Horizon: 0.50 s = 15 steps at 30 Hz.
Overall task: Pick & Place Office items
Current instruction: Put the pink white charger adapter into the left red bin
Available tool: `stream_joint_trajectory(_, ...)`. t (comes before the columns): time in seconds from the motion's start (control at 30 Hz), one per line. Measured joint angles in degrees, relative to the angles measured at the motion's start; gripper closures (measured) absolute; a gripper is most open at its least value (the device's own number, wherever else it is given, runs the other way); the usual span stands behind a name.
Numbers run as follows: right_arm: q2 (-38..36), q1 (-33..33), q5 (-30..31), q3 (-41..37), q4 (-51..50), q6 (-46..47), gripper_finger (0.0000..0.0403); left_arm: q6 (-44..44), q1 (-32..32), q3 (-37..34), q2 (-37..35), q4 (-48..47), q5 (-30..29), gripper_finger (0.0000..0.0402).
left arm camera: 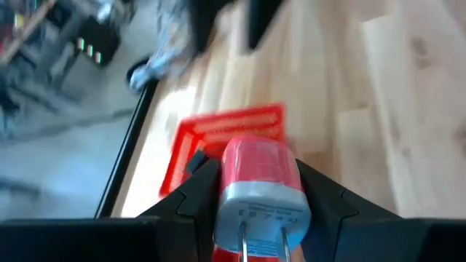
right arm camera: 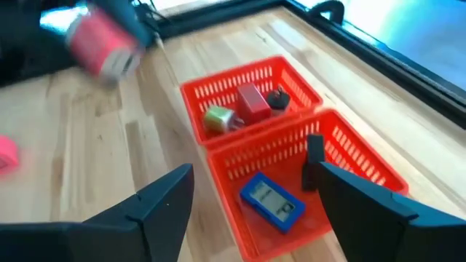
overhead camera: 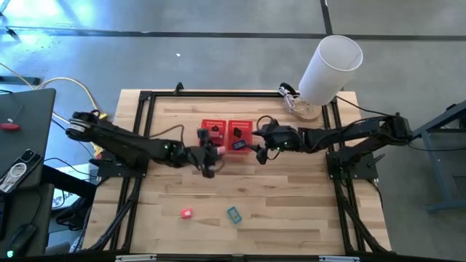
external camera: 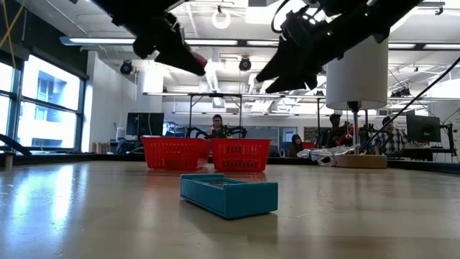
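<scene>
Left tool (left arm camera: 255, 218): clamped on a pale pink item (left arm camera: 258, 182), a small plug-like cylinder with a grey end and two metal prongs. The fingers (left arm camera: 193, 193) press its two sides, so the prongs point back toward the wrist and the pink body leads.
Left tool position: raised above the tabletop (overhead camera: 291, 196), just beside the near edge of the red mesh basket (overhead camera: 227, 135), on its left-compartment side.
Right tool (right arm camera: 251, 200): jaws wide apart, holding nothing; it hangs over the near edge of the basket's right compartment.
Left compartment contents: a green item (right arm camera: 217, 118), a red item (right arm camera: 253, 102) and a black item (right arm camera: 277, 97), lying close together.
Right compartment contents: a dark blue item (right arm camera: 271, 199) flat on the floor; one other dark piece at the wall, identity unclear.
Items still out: a red-pink item (overhead camera: 186, 213) and a teal item (external camera: 228, 194), well apart from the basket near the front of the tabletop.
Judged step: carry to the basket; release not yet made.
Clearance: the two tools stand near each other over the basket, so the drop lane is narrow. The front half of the tabletop is open.
Obstruction: a white cylinder (overhead camera: 329, 67) at the rear right corner, clear of the basket.
</scene>
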Motion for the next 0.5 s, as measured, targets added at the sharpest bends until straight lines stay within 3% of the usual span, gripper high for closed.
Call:
stream_joint_trajectory(0.1,0.04,0.61,0.64,0.00,-0.12,-0.03,0.0127,-4.44,2.27,0.00,-2.75,-5.15,0.93,0.0274)
stream_joint_trajectory(0.37,0.04,0.71,0.83,0.00,0.85,-0.03,0.0127,-12.72,11.38,1.38,-5.12,-18.21,13.99,0.0274)
stream_joint_trajectory(0.5,0.07,0.71,0.83,0.00,0.86,-0.29,0.0127,-14.05,16.06,1.70,-5.12,-22.54,17.48,0.0274)
